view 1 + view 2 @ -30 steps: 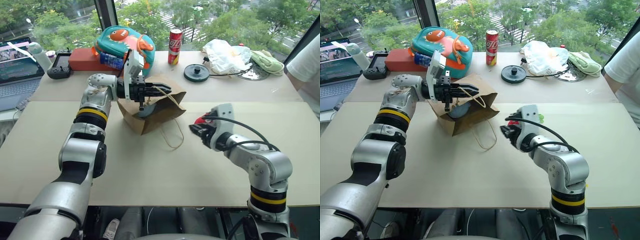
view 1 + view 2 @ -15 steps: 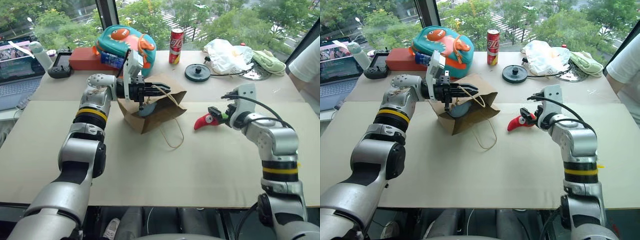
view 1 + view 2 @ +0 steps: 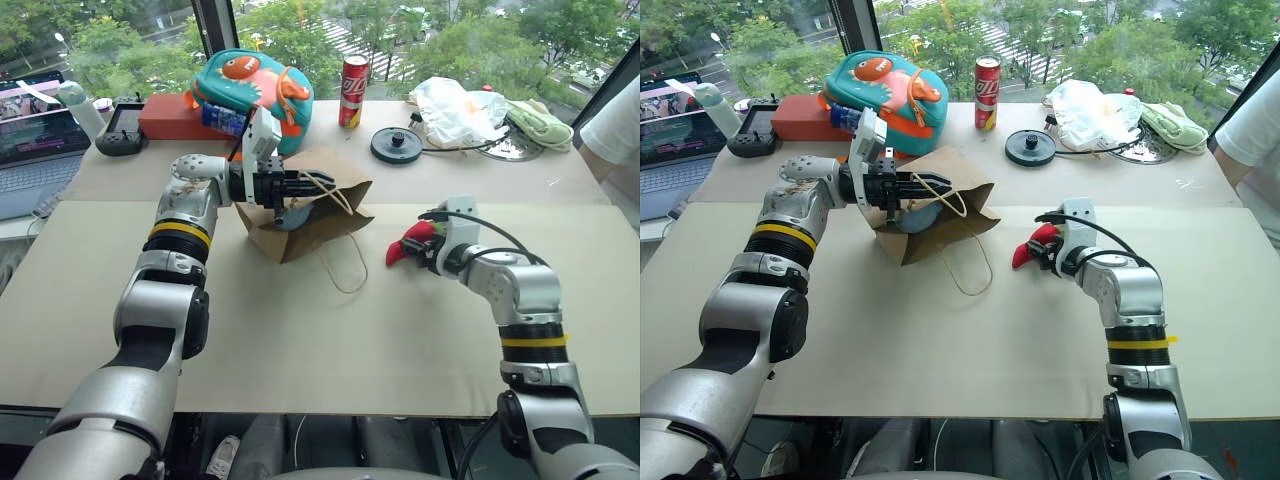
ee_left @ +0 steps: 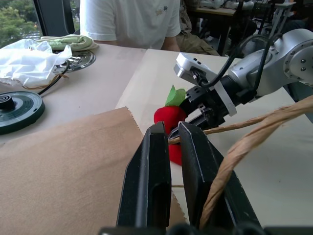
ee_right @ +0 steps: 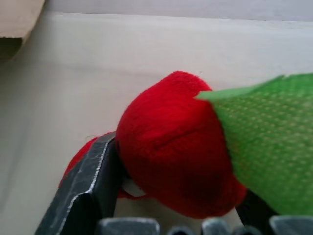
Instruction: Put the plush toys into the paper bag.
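The brown paper bag [image 3: 325,218] lies on its side on the tan table, mouth toward me. My left gripper [image 3: 332,183] is shut on its upper rim and cord handle [image 4: 254,134], holding the mouth up. A whitish-grey ball plush [image 3: 296,214] sits inside the mouth. To the bag's right the red chili plush [image 3: 404,244] with its green stem [image 4: 175,94] rests on the table. My right gripper [image 3: 416,250] is closing around it, and the chili [image 5: 171,142] presses against the fingers [image 5: 93,176] in the right wrist view.
Along the back stand a teal backpack [image 3: 250,85], a red can [image 3: 351,92], a black disc [image 3: 396,145], a white plastic bag [image 3: 455,110] and a green cloth [image 3: 540,120]. A laptop [image 3: 35,140] is at far left. A person's sleeve [image 3: 615,120] is at far right.
Half a second ago the right gripper stood wide open behind the chili lying on the table; it has since moved onto the toy and is closing on it. The left gripper kept still.
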### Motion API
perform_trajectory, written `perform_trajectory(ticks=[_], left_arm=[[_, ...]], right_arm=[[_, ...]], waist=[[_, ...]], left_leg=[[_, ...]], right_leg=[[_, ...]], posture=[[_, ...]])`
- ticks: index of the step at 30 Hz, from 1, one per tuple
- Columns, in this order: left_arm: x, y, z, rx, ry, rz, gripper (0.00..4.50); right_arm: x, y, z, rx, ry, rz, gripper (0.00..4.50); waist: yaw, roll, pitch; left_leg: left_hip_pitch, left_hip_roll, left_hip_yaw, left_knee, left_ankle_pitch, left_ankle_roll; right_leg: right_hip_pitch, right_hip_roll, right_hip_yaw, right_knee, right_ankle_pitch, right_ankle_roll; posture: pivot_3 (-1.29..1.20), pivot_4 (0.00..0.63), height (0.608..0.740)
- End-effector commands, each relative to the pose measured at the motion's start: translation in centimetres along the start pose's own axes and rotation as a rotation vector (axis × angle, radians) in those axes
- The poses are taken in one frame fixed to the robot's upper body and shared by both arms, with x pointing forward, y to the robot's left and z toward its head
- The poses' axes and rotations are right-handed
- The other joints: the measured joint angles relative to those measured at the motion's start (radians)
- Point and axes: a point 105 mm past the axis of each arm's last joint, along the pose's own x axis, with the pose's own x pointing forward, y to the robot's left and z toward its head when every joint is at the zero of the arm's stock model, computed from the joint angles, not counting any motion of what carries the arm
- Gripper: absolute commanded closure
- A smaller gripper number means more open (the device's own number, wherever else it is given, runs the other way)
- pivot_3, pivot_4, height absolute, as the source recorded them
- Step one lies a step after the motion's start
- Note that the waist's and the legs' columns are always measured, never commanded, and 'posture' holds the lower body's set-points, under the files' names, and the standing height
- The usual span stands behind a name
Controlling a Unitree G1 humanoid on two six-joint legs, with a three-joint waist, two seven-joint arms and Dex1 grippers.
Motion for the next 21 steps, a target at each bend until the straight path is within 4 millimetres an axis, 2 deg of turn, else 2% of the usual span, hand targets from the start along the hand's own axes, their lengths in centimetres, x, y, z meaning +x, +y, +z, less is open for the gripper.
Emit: perform_trajectory(ticks=[1, 2, 5, 7, 9, 11, 13, 17, 21], left_arm=[[-0.1, 0.2, 1.7, 0.057, -0.03, 0.007, 3.99], [-0.1, 0.2, 1.7, 0.057, -0.029, 0.007, 3.99], [-0.1, 0.2, 1.6, 0.057, -0.029, 0.007, 3.99], [0.0, 0.2, 1.6, 0.058, -0.029, 0.004, 3.99], [0.1, 0.1, 1.7, 0.058, -0.03, 0.0, 3.99], [0.2, 0.1, 1.7, 0.057, -0.031, -0.003, 3.99], [0.3, 0.1, 1.7, 0.057, -0.031, -0.005, 3.99], [0.3, 0.1, 1.8, 0.056, -0.03, -0.007, 3.99], [0.5, 0.1, 2.0, 0.056, -0.033, -0.01, 3.99]], right_arm=[[-0.4, 0.9, 0.6, 0.022, -0.033, 0.026, 2.77], [-0.5, 1.0, 0.9, 0.046, -0.051, 0.032, 3.06], [-1.1, 1.4, 1.8, 0.103, -0.104, 0.049, 3.06], [-2.1, 2.4, 2.8, 0.177, -0.159, 0.111, 3.06], [-3.5, 4.1, 3.8, 0.252, -0.205, 0.227, 3.06], [-5.1, 6.9, 3.8, 0.317, -0.2, 0.372, 3.06], [-5.9, 8.5, 3.5, 0.353, -0.185, 0.444, 3.06], [-5.8, 11.3, 2.7, 0.434, -0.151, 0.498, 3.06], [-3.9, 14.1, 2.6, 0.497, -0.118, 0.503, 3.06]], waist=[[0.0, 0.0, 0.0], [0.001, 0.0, 0.0], [0.001, 0.0, 0.0], [0.002, 0.0, 0.0], [0.002, 0.0, 0.0], [0.002, 0.0, 0.0], [0.002, 0.0, 0.0], [0.003, 0.0, 0.0], [0.002, 0.001, 0.0]], left_leg=[[0.0, 0.0, 0.0, 0.0, 0.0, 0.0], [0.0, 0.0, 0.0, 0.0, 0.0, 0.0], [0.0, 0.0, 0.0, 0.0, 0.0, 0.0], [0.0, 0.0, 0.0, 0.0, 0.0, 0.0], [-0.001, 0.0, -0.001, 0.0, 0.0, 0.0], [-0.001, 0.0, -0.001, 0.0, 0.0, 0.0], [-0.001, 0.0, -0.001, 0.0, 0.0, 0.0], [-0.001, 0.0, -0.002, 0.0, 0.0, 0.0], [-0.001, 0.0, -0.001, 0.0, 0.0, -0.001]], right_leg=[[0.0, 0.0, 0.0, 0.0, 0.0, 0.0], [0.0, 0.0, 0.0, 0.0, 0.0, 0.0], [0.0, 0.0, 0.0, 0.0, 0.0, 0.0], [0.0, 0.0, 0.0, 0.001, 0.0, 0.0], [0.0, 0.0, 0.0, 0.0, 0.0, 0.0], [-0.001, 0.0, 0.0, 0.001, 0.0, 0.0], [-0.001, 0.0, 0.0, 0.001, 0.0, 0.0], [-0.001, 0.0, -0.001, 0.002, 0.0, 0.0], [-0.003, 0.0, -0.001, 0.005, 0.0, 0.0]], posture=[[0.0, 0.15, 0.74], [0.0, 0.15, 0.74], [0.0, 0.15, 0.74], [0.0, 0.15, 0.74], [0.0, 0.15, 0.74], [0.0, 0.15, 0.74], [0.0, 0.15, 0.74], [0.0, 0.15, 0.74], [0.0, 0.15, 0.74]])
